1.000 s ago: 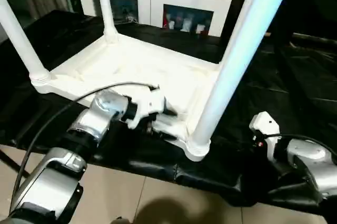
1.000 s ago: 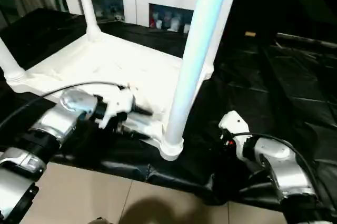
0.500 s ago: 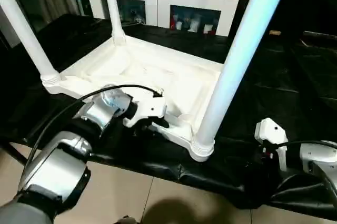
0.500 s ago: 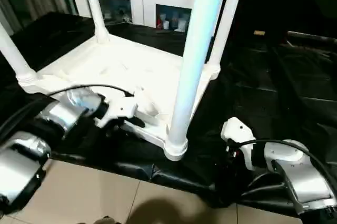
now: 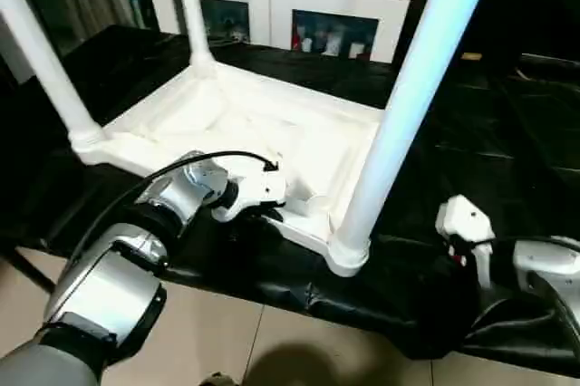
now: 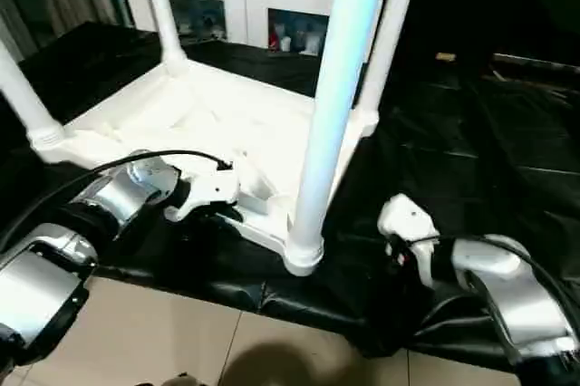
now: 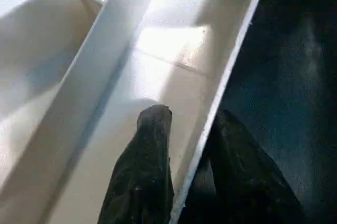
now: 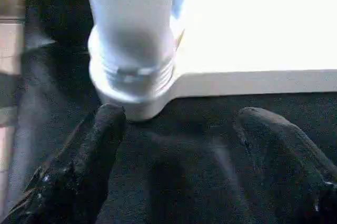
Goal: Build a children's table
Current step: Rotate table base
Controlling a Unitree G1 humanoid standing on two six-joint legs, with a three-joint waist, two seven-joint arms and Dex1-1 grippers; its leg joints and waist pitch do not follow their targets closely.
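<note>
Left fingers (image 7: 152,145) pinching near rim of upturned white plastic children's table (image 5: 245,123); right fingers (image 8: 274,145) spread, facing near corner leg socket (image 8: 134,84), black-covered desk (image 5: 507,132) below.

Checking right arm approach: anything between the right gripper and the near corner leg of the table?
Nothing visible. The right gripper stands open, facing the near corner leg across bare black cover. The left gripper straddles the table's near rim.

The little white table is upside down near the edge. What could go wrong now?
The table has its near corner by the black cover's edge; a tug might slide it off. The left gripper pinches only the thin rim, so it could slip. The right gripper, open beside the nearest leg, might bump it.
</note>
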